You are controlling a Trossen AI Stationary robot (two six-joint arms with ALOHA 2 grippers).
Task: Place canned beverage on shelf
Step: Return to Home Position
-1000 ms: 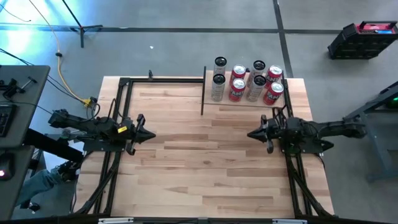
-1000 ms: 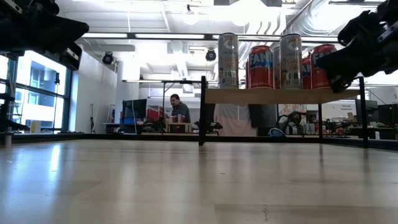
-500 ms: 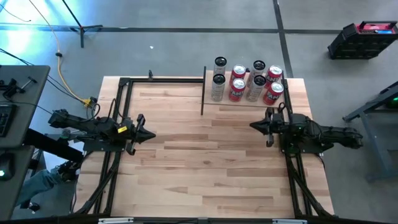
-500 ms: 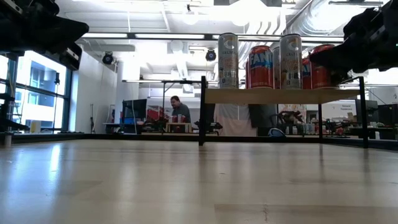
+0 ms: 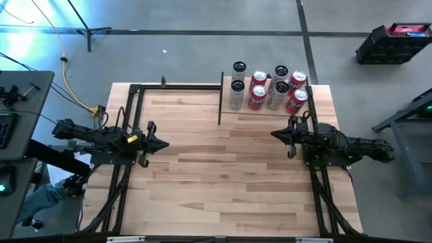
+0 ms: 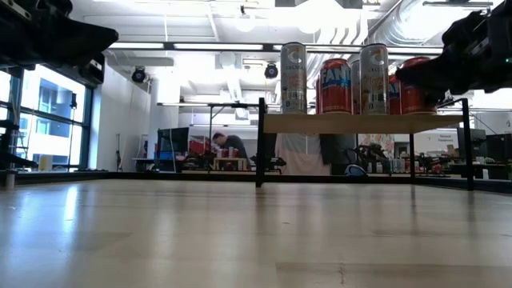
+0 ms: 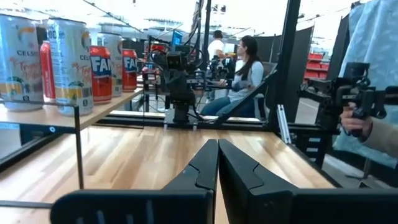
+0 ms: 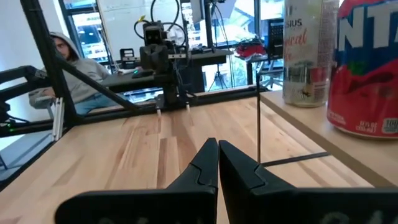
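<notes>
The pale wood rectangular shelf (image 6: 360,123) with thin black metal uprights is standing at the 1 o'clock corner of the planked wooden tabletop (image 5: 223,175). Eight cans are standing upright on it in two rows, four tall white-and-silver cans (image 5: 235,95) alternating with four red soda cans (image 5: 257,99). The left gripper (image 5: 159,143) is hovering at the table's 9 o'clock edge and pointing toward 3 o'clock, its dark fingers (image 7: 202,168) clenched together on nothing. The right gripper (image 5: 275,135) is hovering near the 3 o'clock edge, just to the 6 o'clock side of the shelf. It is pointing toward 9 o'clock, its fingers (image 8: 205,163) likewise pressed together and empty. Neither gripper is touching a can.
</notes>
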